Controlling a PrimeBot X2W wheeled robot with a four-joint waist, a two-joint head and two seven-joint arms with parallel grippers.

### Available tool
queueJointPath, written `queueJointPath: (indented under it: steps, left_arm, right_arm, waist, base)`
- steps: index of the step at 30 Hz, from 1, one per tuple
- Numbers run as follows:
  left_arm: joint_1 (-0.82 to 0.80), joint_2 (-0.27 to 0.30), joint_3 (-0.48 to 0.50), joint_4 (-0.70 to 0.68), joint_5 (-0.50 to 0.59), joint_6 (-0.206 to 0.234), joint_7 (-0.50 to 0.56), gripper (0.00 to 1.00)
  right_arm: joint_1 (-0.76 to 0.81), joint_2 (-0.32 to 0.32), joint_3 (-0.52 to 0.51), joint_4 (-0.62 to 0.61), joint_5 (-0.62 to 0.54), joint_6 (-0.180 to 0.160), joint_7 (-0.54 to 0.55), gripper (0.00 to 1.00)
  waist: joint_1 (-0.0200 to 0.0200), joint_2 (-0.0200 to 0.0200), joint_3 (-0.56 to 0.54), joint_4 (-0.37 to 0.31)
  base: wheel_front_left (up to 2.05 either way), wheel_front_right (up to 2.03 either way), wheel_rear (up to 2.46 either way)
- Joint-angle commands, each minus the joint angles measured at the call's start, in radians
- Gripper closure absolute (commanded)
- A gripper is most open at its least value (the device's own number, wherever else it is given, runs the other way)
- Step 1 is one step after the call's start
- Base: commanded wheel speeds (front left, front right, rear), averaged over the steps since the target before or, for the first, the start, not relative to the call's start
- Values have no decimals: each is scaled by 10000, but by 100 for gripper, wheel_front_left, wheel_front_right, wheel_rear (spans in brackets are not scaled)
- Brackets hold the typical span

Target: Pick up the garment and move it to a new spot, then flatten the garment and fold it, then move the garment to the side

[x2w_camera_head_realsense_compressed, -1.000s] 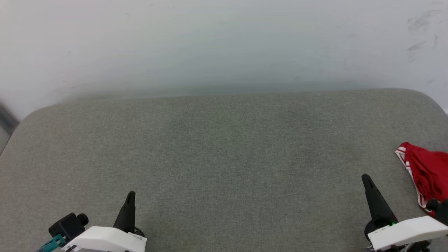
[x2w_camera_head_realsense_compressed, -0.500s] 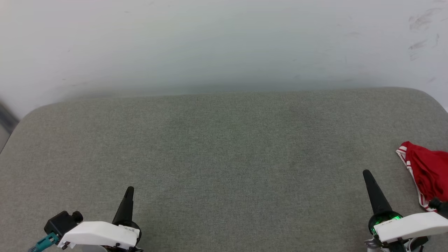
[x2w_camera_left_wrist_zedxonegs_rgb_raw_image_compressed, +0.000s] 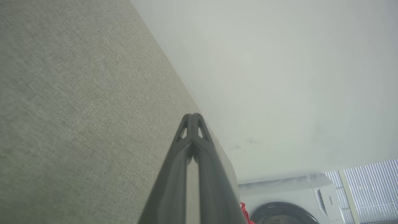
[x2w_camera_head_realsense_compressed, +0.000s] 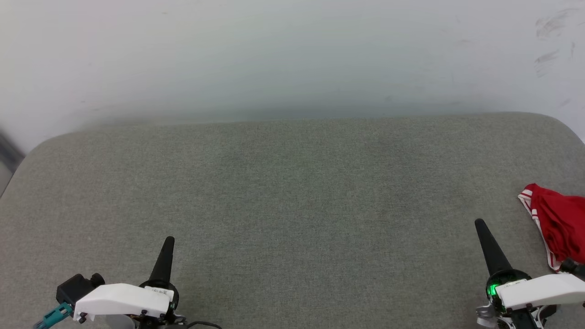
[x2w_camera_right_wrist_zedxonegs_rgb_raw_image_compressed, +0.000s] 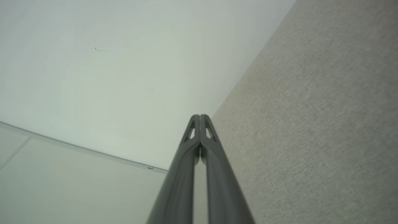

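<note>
From the head: the garment [x2w_camera_head_realsense_compressed: 560, 224] lies bunched at the right edge of the grey fabric surface [x2w_camera_head_realsense_compressed: 292, 205] (red, with white-striped trim), just right of the right gripper [x2w_camera_head_realsense_compressed: 480, 225], whose jaws are pressed together and empty. The left gripper [x2w_camera_head_realsense_compressed: 168, 242] sits near left, jaws likewise closed on nothing.

Left wrist: the jaws meet at the tip, and a red scrap of garment [x2w_camera_left_wrist_zedxonegs_rgb_raw_image_compressed: 248, 217] peeks out beside a washing machine [x2w_camera_left_wrist_zedxonegs_rgb_raw_image_compressed: 289, 202].

Right wrist: tips touching, fabric surface on the right, pale wall [x2w_camera_right_wrist_zedxonegs_rgb_raw_image_compressed: 93, 77] on the left.

The head camera looked down across the cushion [x2w_camera_head_realsense_compressed: 292, 205] to the wall [x2w_camera_head_realsense_compressed: 292, 55]; wrist cameras, close above it, shared both.
</note>
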Motion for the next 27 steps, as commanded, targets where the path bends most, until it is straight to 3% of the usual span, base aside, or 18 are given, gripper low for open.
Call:
queueJointPath:
  steps: [1, 27]
  left_arm:
    - [-216, 1, 79, -23, -181, -65, 40, 100]
    - [-597, -312, 681, 316, -2271, -507, 685, 100]
  right_arm:
    - [-289, -58, -26, -9, 223, -1, -5, 100]
    - [-729, -13, -162, 724, 2554, -2, 122, 100]
  waist:
    - [-1, 0, 4, 1]
    - [-1, 0, 116, 9]
  base:
    - [0, 0, 0]
    - [0, 0, 0]
